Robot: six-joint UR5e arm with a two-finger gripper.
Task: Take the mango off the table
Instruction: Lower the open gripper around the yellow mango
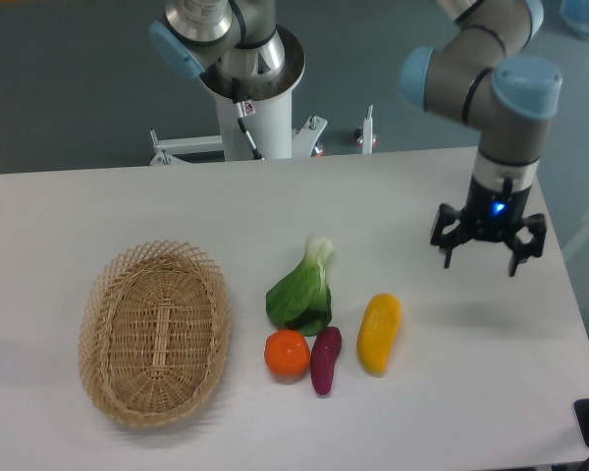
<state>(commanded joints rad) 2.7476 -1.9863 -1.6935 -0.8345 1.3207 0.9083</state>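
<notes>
The black two-finger pincer (488, 250) is hanging spread and empty, up and right of the elongated yellow-orange mango (379, 333); the mango is lying on the white surface (98, 206), just right of the dark purple sweet potato (325, 359); a descent too far left is risking nudging that neighbour.

The tabletop (128, 206) is a smooth, matt white surface with a faint sheen. The basket (155, 332) near its left edge is woven of pale straw-like wicker, rough and open at the rim. The mango (379, 333) has smooth, slightly glossy yellow skin; the orange (287, 354) looks finely dimpled and shiny; the sweet potato (325, 359) is dull purple. The leafy green (301, 292) has glossy leaves. The claw (488, 245) is matt black, beneath grey metal and pale blue plastic.
</notes>
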